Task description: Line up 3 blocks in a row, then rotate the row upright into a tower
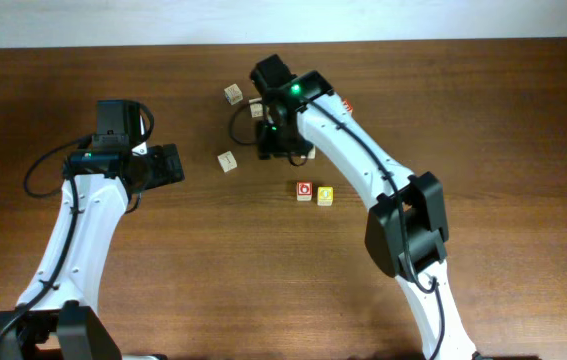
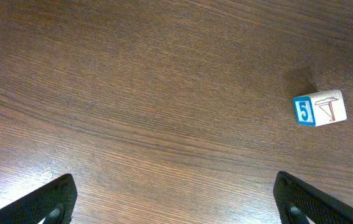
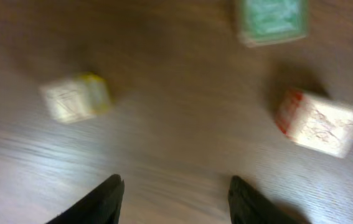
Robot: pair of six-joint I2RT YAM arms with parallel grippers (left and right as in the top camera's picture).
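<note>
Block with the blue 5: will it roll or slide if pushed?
The block looks like rigid wood, so it likely won't flex when gripped. Flat faces resting on the table suggest it slides, not rolls. Small, probably light, it may twist if nudged off-centre.

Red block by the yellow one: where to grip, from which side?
Come from above, fingers on the red block's far and near faces. It sits flat, and the yellow block is too close beside it for a finger between them, I'd judge.
</note>
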